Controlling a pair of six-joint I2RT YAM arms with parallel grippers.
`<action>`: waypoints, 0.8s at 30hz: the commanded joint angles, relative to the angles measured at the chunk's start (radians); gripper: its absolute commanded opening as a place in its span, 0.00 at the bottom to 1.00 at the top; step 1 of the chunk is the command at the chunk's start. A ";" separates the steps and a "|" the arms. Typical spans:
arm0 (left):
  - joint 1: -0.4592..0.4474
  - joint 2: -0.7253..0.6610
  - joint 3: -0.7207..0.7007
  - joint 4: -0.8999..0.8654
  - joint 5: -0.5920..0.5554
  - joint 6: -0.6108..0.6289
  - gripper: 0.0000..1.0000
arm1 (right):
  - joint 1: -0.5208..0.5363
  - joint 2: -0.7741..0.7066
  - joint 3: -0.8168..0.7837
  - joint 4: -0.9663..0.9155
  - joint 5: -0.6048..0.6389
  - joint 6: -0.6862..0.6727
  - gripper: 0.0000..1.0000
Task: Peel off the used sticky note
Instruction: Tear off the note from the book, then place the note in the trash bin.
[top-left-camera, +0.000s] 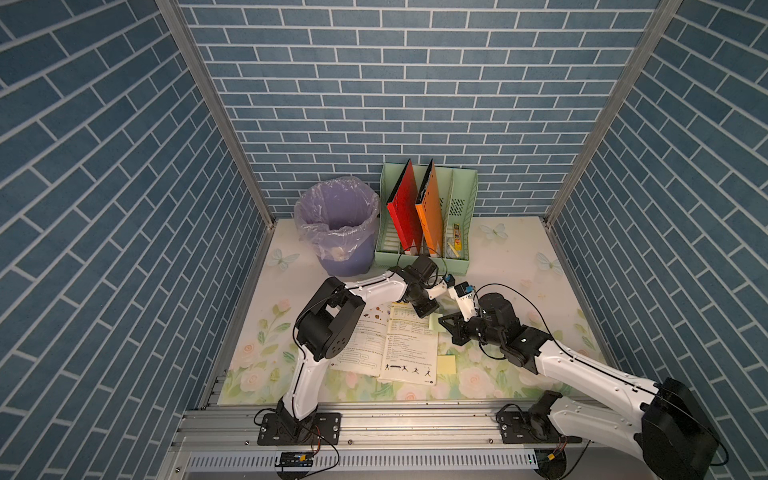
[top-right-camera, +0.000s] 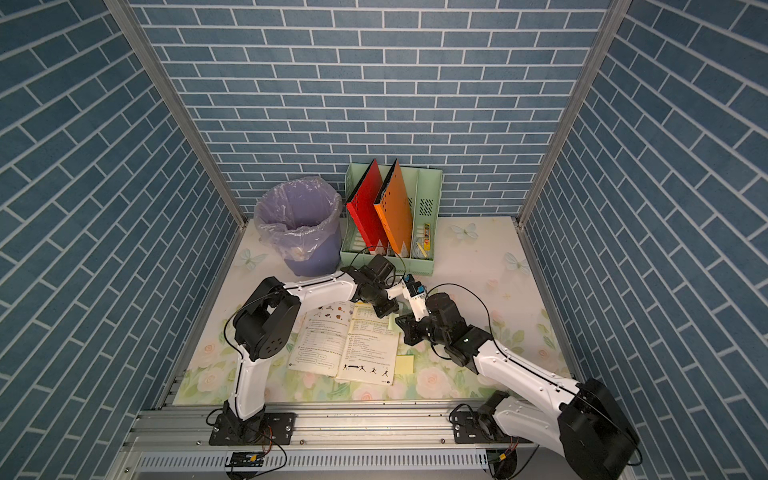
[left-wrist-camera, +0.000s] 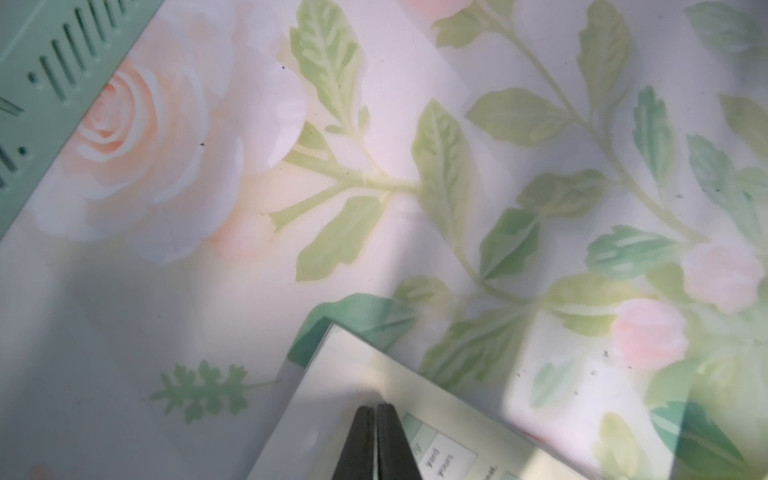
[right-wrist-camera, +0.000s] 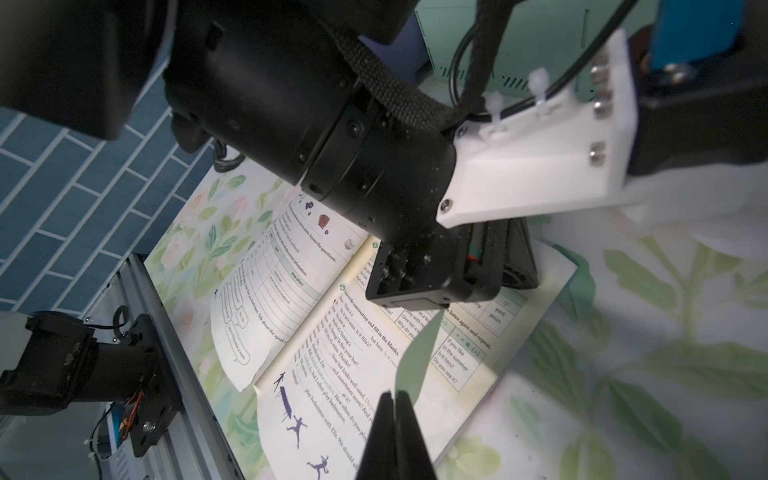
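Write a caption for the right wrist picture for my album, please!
Right gripper pinches the green sticky note above the open book while the left gripper moves over its top corner.

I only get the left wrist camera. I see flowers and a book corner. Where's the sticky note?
Observer: The green sticky note is pinched in the right gripper, over the right-hand page of the open book.
Child: Is there another note?
Observer: Yes, a yellow sticky note lies on the table beside the book's right edge.
Child: Where would rubbish go?
Observer: A purple bin with a plastic liner stands at the back, left of the green file organizer.
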 joint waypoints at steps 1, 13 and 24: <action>0.045 -0.124 0.024 -0.085 0.067 0.022 0.15 | 0.007 -0.073 0.078 -0.074 -0.035 -0.006 0.00; 0.401 -0.624 -0.169 -0.285 0.276 0.109 0.42 | 0.004 -0.055 0.398 -0.228 -0.058 -0.004 0.00; 0.857 -0.879 -0.395 -0.515 0.453 0.352 0.58 | -0.001 0.402 1.053 -0.355 -0.032 -0.080 0.00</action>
